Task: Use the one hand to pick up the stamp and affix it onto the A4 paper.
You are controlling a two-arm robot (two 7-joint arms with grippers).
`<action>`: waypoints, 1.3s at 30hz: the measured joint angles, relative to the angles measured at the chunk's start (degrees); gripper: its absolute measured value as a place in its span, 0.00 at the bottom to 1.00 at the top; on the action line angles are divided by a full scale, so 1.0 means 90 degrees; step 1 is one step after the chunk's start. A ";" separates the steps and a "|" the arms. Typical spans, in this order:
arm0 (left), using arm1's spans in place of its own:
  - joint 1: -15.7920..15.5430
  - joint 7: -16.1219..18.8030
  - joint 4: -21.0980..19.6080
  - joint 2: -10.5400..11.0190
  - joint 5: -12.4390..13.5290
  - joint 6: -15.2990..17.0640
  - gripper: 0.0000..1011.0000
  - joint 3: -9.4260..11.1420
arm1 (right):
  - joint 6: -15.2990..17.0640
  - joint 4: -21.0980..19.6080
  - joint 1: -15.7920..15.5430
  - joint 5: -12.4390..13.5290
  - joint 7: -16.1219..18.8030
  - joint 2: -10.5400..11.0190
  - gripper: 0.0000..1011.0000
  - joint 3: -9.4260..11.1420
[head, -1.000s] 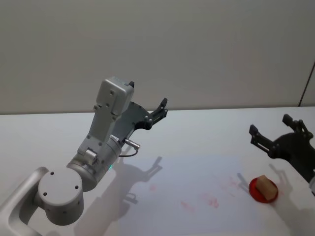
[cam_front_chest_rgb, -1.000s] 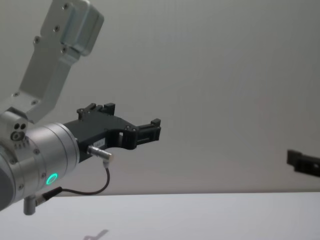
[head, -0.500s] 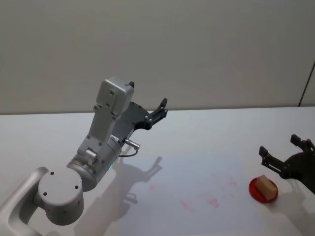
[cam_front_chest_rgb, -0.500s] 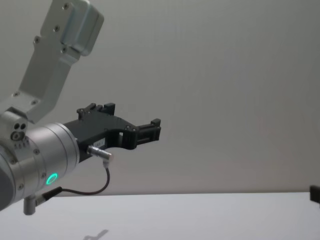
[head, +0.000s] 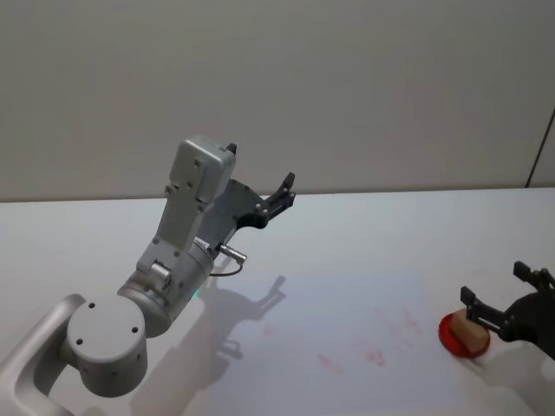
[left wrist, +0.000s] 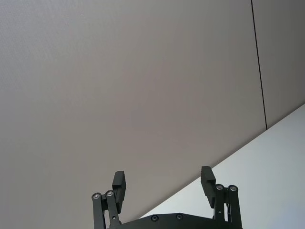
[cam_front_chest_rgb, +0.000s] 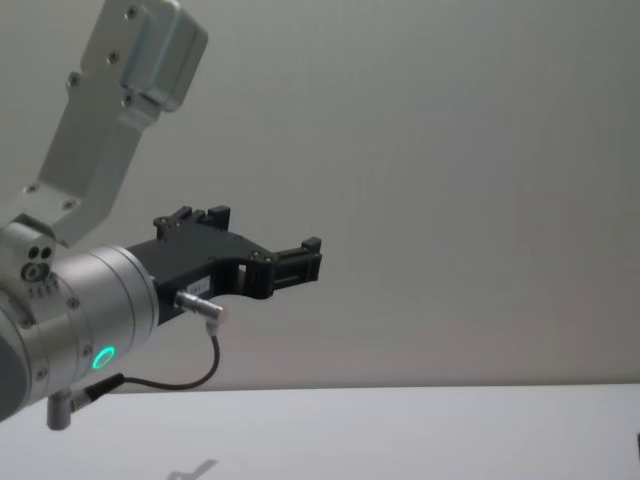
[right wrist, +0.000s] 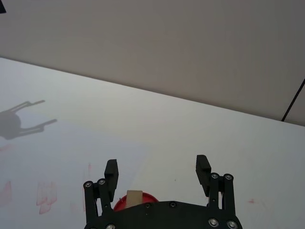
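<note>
Stamp (head: 465,328) on red pad (head: 450,337), right gripper (head: 495,282) low over it & released wide; left gripper (head: 282,192) raised, released too.

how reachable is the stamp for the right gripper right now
Probably yes: the right gripper hangs close over the stamp with its fingers open, and nothing stands around the red pad that the stamp sits on.
</note>
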 joint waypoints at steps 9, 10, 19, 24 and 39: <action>0.0000 0.0000 0.0000 0.0000 0.0000 0.0000 0.99 0.0000 | 0.0080 0.0094 -0.0025 -0.0207 0.0149 0.0005 0.99 -0.0059; 0.0000 0.0000 0.0000 0.0000 0.0000 0.0000 0.99 0.0000 | 0.0086 0.0101 -0.0025 -0.0224 0.0157 0.0002 0.99 -0.0065; 0.0000 0.0000 0.0000 0.0000 0.0000 0.0000 0.99 0.0000 | 0.0192 0.0176 -0.0025 -0.0395 0.0195 -0.0049 0.99 -0.0132; 0.0000 0.0000 0.0000 0.0000 0.0000 0.0000 0.99 0.0000 | 0.0243 0.0195 -0.0030 -0.0438 0.0187 -0.0072 0.99 -0.0155; 0.0000 0.0000 0.0000 0.0000 0.0000 0.0000 0.99 0.0000 | 0.0386 0.0205 -0.0089 -0.0469 0.0086 -0.0112 0.99 -0.0184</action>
